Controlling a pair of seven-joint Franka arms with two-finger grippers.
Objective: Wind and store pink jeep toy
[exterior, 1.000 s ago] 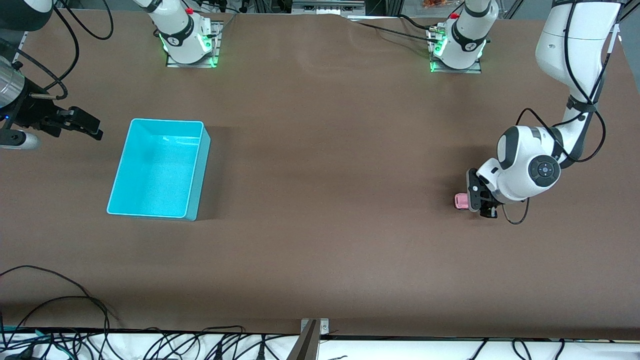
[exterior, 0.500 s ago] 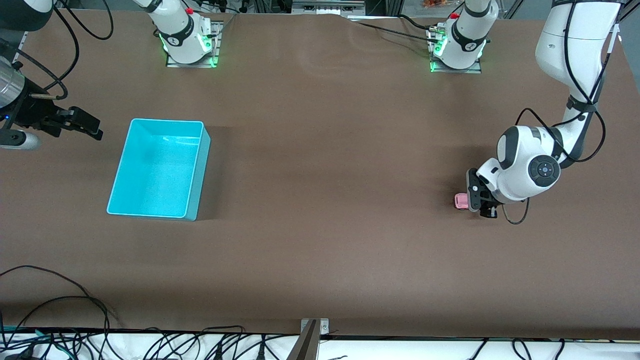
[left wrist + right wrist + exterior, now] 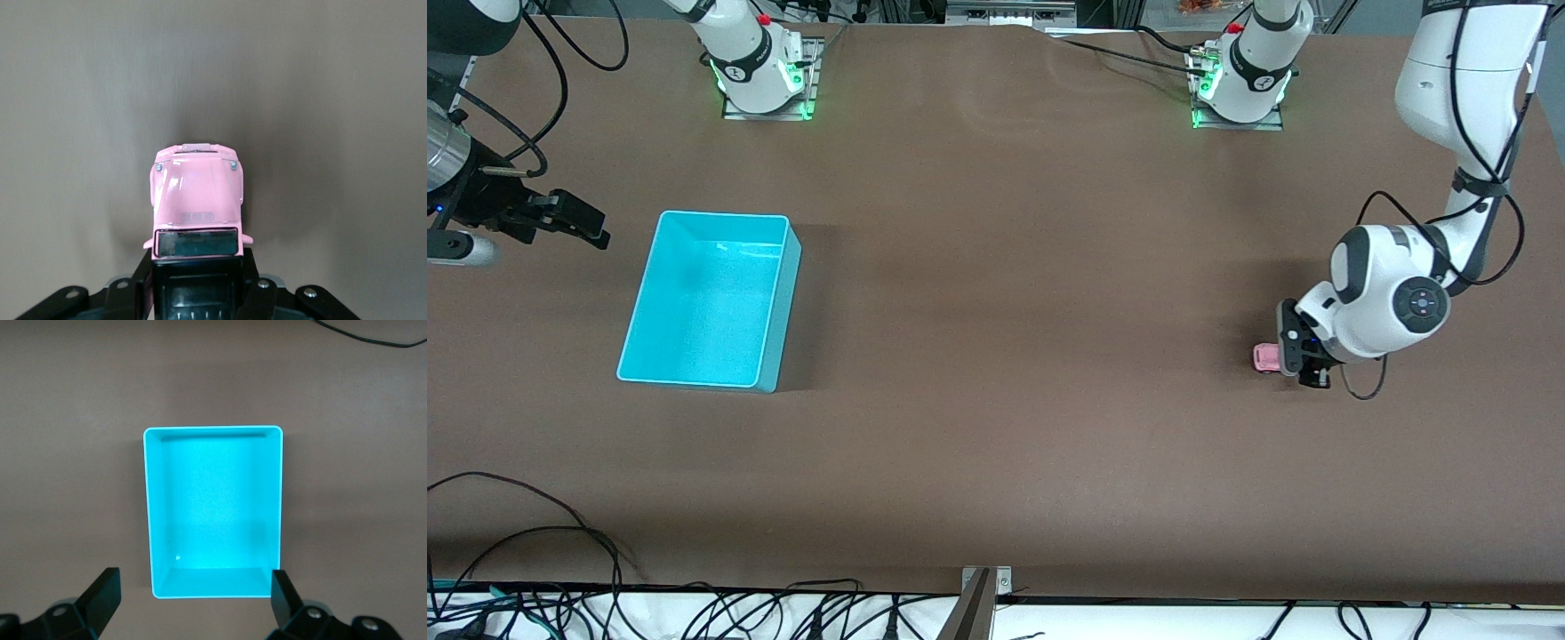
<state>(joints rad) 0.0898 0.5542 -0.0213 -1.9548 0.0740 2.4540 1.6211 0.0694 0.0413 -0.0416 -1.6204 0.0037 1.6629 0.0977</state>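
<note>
The right gripper (image 3: 574, 222) waited open above the table beside the bin (image 3: 710, 299). Toward the other end, the left gripper (image 3: 1288, 357) clamped the jeep (image 3: 1264, 357) on the table. Winding looked underway; next, letting it go on the table.

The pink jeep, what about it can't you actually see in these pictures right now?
- Rear of the pink jeep toy: cut off by the left wrist view's lower edge, flanked by the left gripper.
- Wheels: left wrist view, hidden under the body; whether they touch the table is unclear.
- Front view: the jeep is too small for detail, and the gripper covers its end.
- Any winding mechanism: not visible.
</note>
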